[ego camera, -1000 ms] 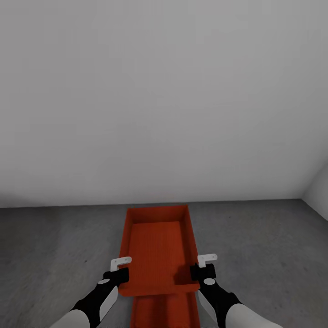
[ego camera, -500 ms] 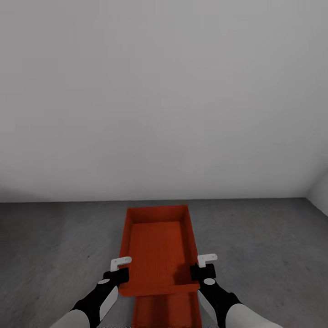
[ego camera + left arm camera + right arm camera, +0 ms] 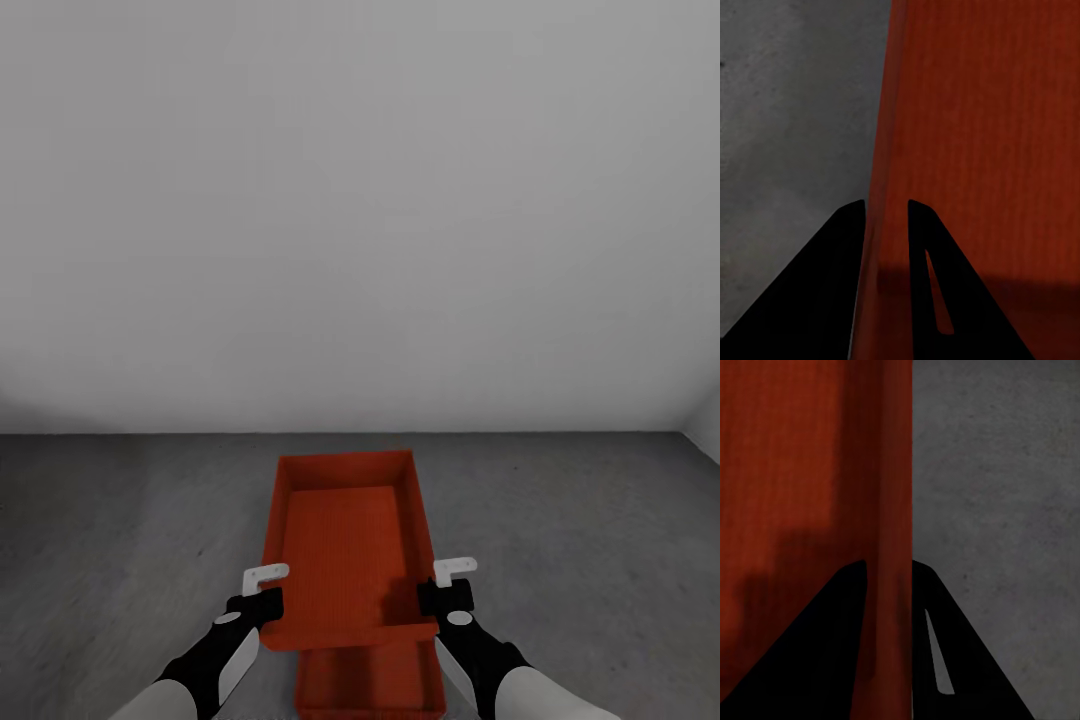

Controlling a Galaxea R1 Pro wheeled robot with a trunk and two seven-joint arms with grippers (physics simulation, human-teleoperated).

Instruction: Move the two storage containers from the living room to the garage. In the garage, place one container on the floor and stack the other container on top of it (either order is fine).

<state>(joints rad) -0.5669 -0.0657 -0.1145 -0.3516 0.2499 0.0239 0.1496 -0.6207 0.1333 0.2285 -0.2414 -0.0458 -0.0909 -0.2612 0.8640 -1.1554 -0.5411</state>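
- The upper storage container (image 3: 345, 545), an open orange-red bin, is carried between both hands above the dark grey concrete floor (image 3: 580, 540), in front of a plain white-grey wall (image 3: 360, 200).
- The lower storage container (image 3: 370, 682) shows just beneath the near end of the carried one, close to the robot; whether the two touch cannot be told.
- The left hand (image 3: 262, 598) is closed on the upper container's left wall; in the left wrist view its dark fingers (image 3: 840, 247) sit either side of that thin wall (image 3: 881, 187).
- The right hand (image 3: 445, 594) is clamped on the right wall, and the right wrist view shows the wall (image 3: 894, 510) pinched between its fingers (image 3: 937, 615).
- The floor runs back to the wall's foot.
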